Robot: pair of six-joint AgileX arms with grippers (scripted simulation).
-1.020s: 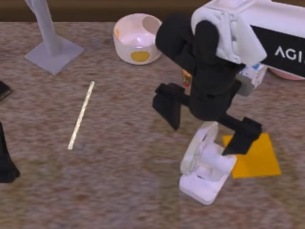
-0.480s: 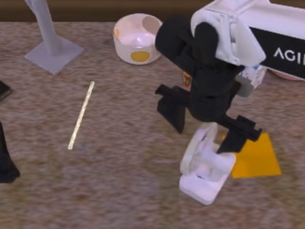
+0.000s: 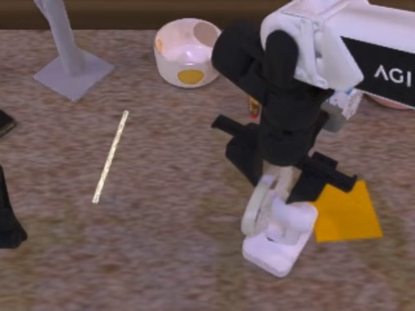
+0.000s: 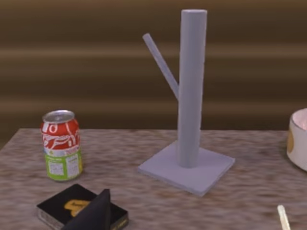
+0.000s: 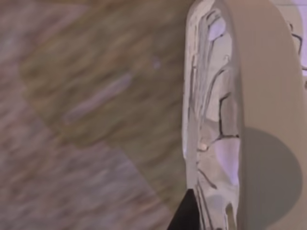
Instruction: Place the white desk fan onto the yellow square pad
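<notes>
Fan [image 3: 275, 223], white plastic with a round wire cage and a rectangular base, stands on the speckled table [image 3: 162, 246] directly under the right claw [image 3: 277, 170], off the pad [image 3: 347, 214]. The claw's black jaws straddle the cage, seemingly not gripping. The thin yellow pad lies just beside. Lifting and placing remain. The left claw [image 3: 8, 227] is parked well apart.

Even, soft light; faint shadow under white desk fan [image 3: 275, 223]; right wrist view blurred close-up.

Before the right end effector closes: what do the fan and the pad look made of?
The white desk fan looks like smooth moulded plastic, its thin cage ribs visible in the right wrist view. The yellow square pad looks like a thin, matte, plain sheet, lying flat; exact material unclear.
</notes>
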